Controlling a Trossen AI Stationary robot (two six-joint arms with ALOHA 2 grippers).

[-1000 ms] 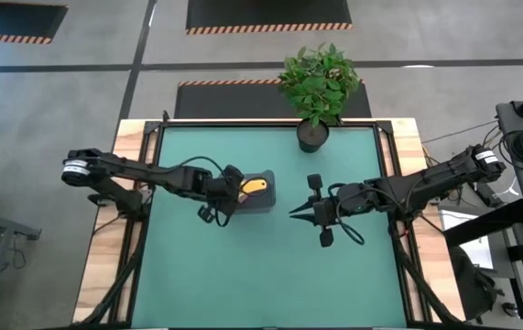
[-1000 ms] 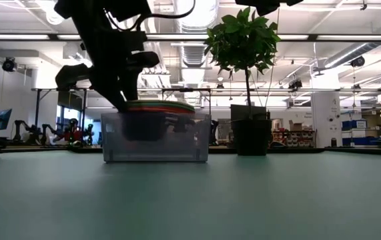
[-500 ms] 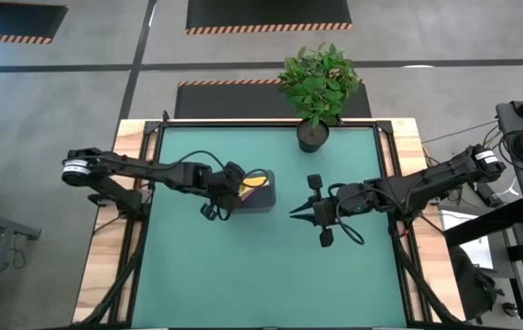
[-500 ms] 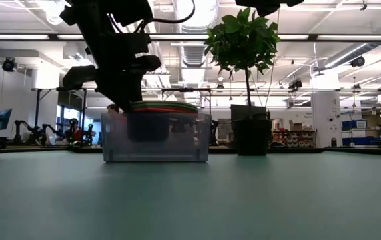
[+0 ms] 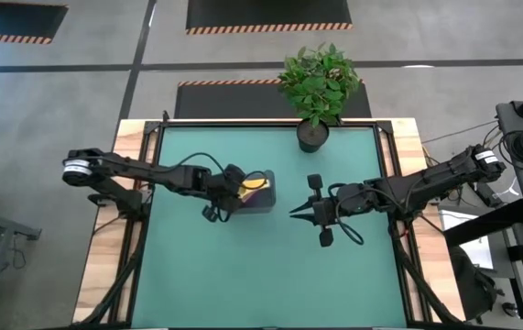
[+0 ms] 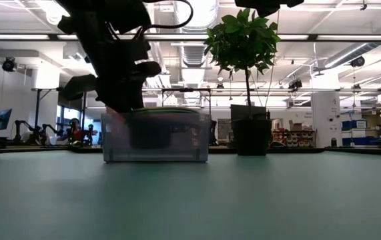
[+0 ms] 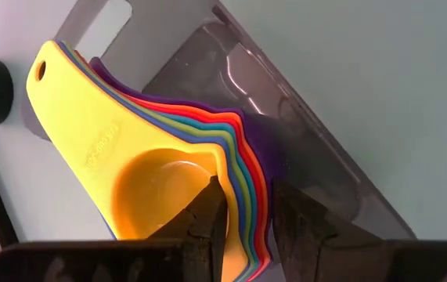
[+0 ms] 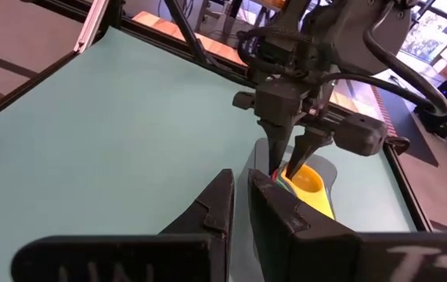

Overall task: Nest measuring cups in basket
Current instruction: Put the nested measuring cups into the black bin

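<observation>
The measuring cups (image 7: 121, 149) sit nested in one stack, yellow on top, with red, green, blue and purple rims beneath, inside the dark grey basket (image 5: 263, 202) left of the table's middle. In the low view the stack (image 6: 173, 112) lies about level with the rim of the basket (image 6: 155, 143). My left gripper (image 5: 236, 191) (image 7: 250, 223) is shut on the stack's cup end. My right gripper (image 5: 295, 213) (image 8: 241, 205) hovers shut to the right of the basket, pointing toward it, and touches nothing. My left gripper pinches the nested cups' walls (image 7: 243, 200) between its two fingers: one finger (image 7: 207, 223) is inside the yellow cup's bowl, the other (image 7: 301, 227) outside the purple cup. It comes from above, slanting from the table's left. The stack sits inside the basket, handles toward its far right.
A black pot (image 5: 312, 136) with a leafy plant stands at the table's far edge, right of the basket; in the low view the pot (image 6: 250, 130) shows just right of the basket. Bare green table lies toward the near edge.
My left gripper has moved down a little with the stack. The cups' rims, which stood above the basket's rim a second ago, have sunk to about level with it. My right arm has kept still.
</observation>
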